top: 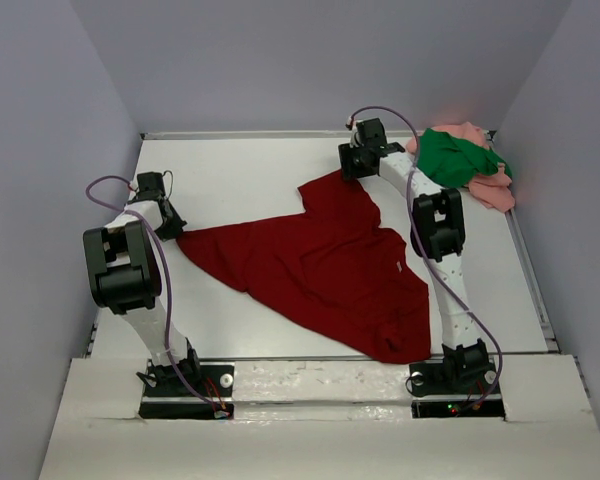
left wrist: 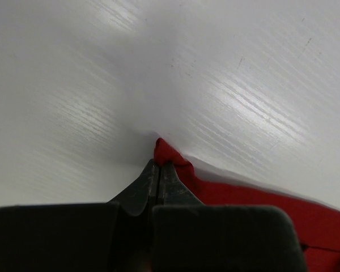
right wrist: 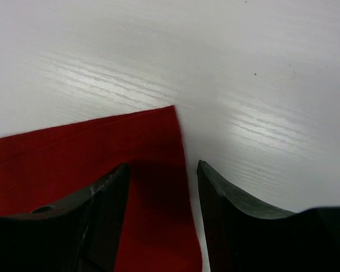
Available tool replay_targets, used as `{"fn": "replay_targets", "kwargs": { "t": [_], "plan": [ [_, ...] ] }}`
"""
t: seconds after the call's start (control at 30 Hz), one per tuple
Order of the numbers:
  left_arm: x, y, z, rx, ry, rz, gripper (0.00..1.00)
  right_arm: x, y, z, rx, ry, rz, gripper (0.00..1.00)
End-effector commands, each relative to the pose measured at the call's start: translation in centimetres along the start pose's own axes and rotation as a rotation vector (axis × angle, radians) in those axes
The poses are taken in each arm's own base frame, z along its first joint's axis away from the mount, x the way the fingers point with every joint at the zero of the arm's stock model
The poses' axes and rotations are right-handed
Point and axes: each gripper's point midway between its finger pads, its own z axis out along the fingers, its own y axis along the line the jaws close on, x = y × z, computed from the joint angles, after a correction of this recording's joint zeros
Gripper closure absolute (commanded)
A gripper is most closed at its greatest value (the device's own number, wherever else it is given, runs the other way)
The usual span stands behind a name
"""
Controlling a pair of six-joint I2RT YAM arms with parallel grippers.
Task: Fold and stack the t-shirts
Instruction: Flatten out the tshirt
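Here, left tool [left wrist: 159,165] tight on dark red t-shirt [top: 320,265], right tool [right wrist: 163,168] agape

Open tabletop [top: 250,170] left of shirt heap [top: 465,160]

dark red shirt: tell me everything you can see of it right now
The dark red t-shirt is plain soft cloth, spread open but skewed and slightly wrinkled across the middle of the white table, not yet folded. Its left tip is pinched in the shut left tool, the cloth bunching there. At its far corner, which lies flat with a straight edge, the open right tool straddles the cloth without gripping it.
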Motion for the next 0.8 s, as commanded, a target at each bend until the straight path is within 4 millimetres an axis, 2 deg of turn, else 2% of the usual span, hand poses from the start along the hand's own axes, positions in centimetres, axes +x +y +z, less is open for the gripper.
{"fn": "replay_targets", "kwargs": {
  "t": [0.0, 0.07, 0.2, 0.3, 0.33, 0.43, 0.57, 0.67, 0.7, 0.77],
  "plan": [
    [-1.3, -1.0, -0.2, 0.03, -0.015, 0.018, 1.0, 5.0, 2.6, 1.6, -0.039, 0.124, -0.025, 0.44],
    [-1.3, -1.1, -0.2, 0.033, -0.015, 0.021, 1.0, 5.8, 2.6, 1.8, -0.016, 0.141, -0.032, 0.47],
    [-1.4, -1.0, -0.2, 0.028, -0.016, 0.024, 1.0, 6.1, 1.3, 1.9, 0.054, 0.15, -0.038, 0.64],
    [-1.6, -1.1, -0.2, 0.034, -0.02, 0.028, 1.0, 6.0, 0.4, 2.1, 0.104, 0.145, -0.048, 0.95],
    [-1.7, -1.2, -0.2, 0.039, -0.023, 0.037, 1.0, 5.7, 0.1, 2.0, 0.122, 0.139, -0.055, 1.0],
    [-2.2, -1.5, -0.3, 0.054, -0.041, 0.05, 1.0, 4.6, -0.2, 1.5, 0.141, 0.113, -0.055, 1.0],
    [-4.0, -3.6, -1.1, 0.158, -0.081, 0.095, 1.0, -1.2, 0.7, -1.3, 0.138, -0.037, -0.021, 1.0],
    [-7.6, -6.2, -3.0, 0.273, -0.173, 0.149, 1.0, -7.5, 1.3, -5.6, 0.115, -0.2, -0.007, 1.0],
    [-8.3, -7.3, -3.8, 0.33, -0.193, 0.188, 1.0, -9.7, 1.7, -7.6, 0.11, -0.256, -0.01, 1.0],
    [-10.9, -9.3, -6.1, 0.419, -0.287, 0.247, 1.0, -12.9, 1.5, -10.4, 0.115, -0.347, -0.022, 1.0]
  ]
}}
